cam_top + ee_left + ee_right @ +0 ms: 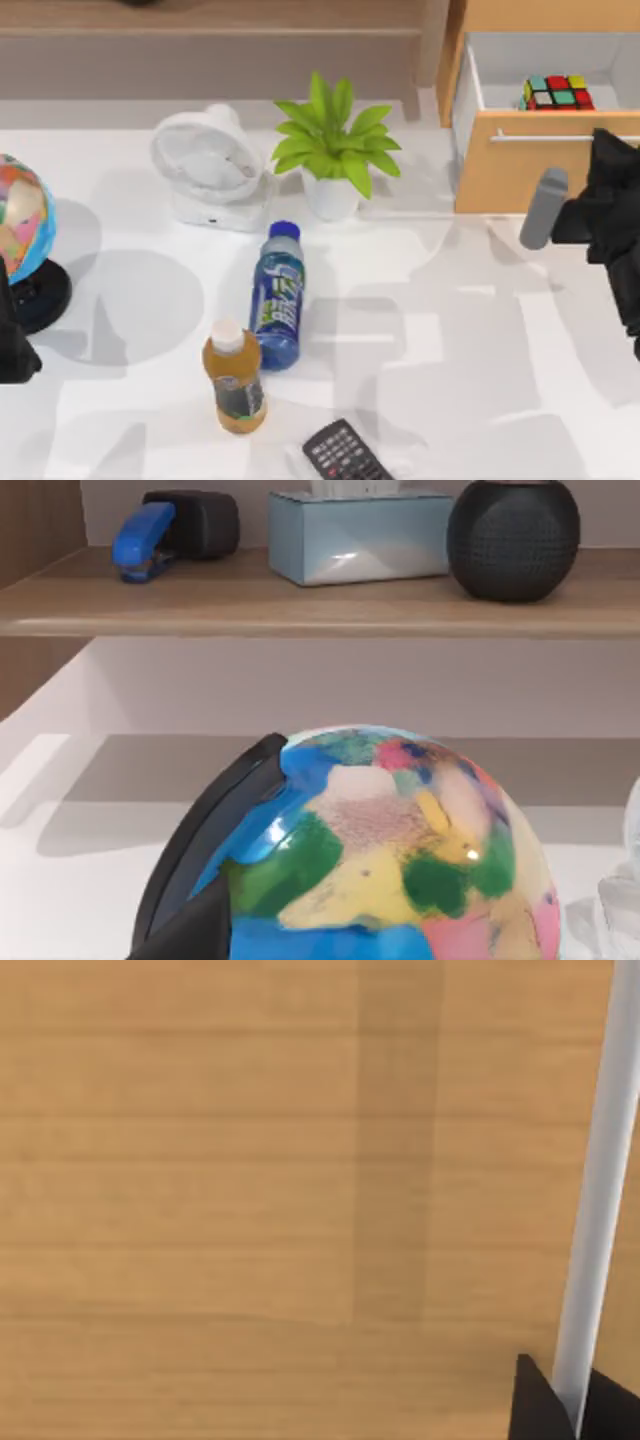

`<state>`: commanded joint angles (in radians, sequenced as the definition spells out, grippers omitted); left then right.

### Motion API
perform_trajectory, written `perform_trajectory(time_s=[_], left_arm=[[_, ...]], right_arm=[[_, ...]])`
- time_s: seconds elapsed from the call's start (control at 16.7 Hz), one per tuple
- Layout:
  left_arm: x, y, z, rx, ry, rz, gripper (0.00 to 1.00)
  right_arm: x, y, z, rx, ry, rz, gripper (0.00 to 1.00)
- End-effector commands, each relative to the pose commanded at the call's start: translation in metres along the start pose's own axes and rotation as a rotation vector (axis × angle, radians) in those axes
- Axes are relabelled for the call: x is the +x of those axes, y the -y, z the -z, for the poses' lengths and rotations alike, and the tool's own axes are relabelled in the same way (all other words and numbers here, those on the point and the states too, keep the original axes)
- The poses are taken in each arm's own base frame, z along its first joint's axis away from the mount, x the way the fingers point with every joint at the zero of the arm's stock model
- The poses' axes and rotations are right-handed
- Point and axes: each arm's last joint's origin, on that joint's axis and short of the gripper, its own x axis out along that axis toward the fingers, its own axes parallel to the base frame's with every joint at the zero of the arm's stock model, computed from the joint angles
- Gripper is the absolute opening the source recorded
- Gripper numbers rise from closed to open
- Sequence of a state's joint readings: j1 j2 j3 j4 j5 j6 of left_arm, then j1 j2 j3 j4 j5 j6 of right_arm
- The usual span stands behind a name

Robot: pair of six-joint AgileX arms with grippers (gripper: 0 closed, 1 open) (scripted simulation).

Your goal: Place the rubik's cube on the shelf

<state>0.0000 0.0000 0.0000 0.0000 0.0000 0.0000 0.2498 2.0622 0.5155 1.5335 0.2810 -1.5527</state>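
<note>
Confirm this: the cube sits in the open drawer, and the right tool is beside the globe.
Not quite. The cube is in the open drawer, but the top view puts the right tool at the drawer's handle; the globe is at the table's left.

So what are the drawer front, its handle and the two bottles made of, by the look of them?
The drawer front looks like orange-toned wood or a wood veneer: grain lines run across it in the right wrist view. Its handle appears to be pale, smooth metal, a thin silvery bar. The blue bottle and the amber bottle look like clear plastic with printed labels and plastic caps.
</note>
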Motion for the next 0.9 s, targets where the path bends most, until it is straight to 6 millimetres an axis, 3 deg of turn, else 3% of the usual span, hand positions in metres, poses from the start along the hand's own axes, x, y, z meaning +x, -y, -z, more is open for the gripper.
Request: perform_trajectory(time_s=[0.18, 0.42, 0.72, 0.9], left_arm=[[0.0, 0.0, 0.0, 0.0, 0.0, 0.0, 1.0], [0.0, 0.0, 0.0, 0.0, 0.0, 0.0, 1.0], [0.0, 0.0, 0.0, 0.0, 0.0, 0.0, 1.0], [0.0, 0.0, 0.0, 0.0, 0.0, 0.0, 1.0]], right_arm=[[-0.018, 0.0, -0.002, 0.001, 0.002, 0.009, 0.0], [-0.056, -0.002, 0.0, -0.001, -0.001, -0.006, 0.0], [-0.062, -0.001, 0.0, 0.0, -0.001, -0.002, 0.0], [-0.062, -0.001, 0.0, 0.0, -0.001, -0.002, 0.23]])
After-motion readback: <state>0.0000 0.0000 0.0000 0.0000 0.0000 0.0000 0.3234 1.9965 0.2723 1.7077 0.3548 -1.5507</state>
